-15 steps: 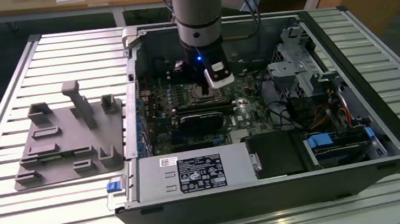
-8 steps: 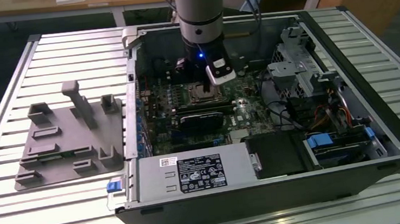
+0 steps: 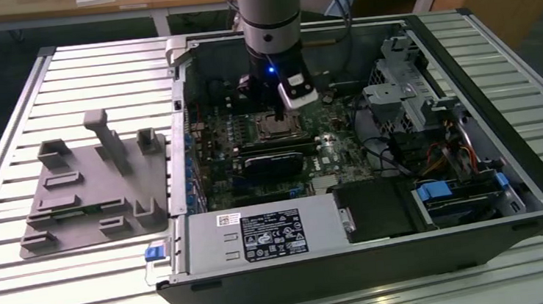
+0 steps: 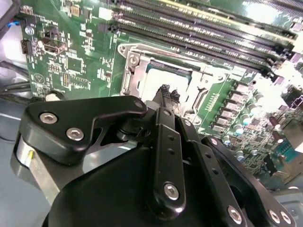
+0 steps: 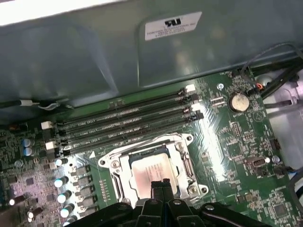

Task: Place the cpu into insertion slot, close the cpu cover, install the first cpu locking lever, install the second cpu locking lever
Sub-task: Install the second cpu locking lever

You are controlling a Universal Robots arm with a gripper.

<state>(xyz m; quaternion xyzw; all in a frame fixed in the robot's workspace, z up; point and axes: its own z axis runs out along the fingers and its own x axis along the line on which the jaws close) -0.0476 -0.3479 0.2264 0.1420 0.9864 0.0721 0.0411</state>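
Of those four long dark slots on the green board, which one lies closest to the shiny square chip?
The slot directly bordering the socket's metal frame, beside the cpu; the other three lie beyond it, toward the case wall.

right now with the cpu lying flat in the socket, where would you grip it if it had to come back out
Probably by two opposite edges, coming straight down from above: the cpu lies flat with its metal top up, ringed by the cpu cover, so no side approach is open. The gripper already hangs right over it.
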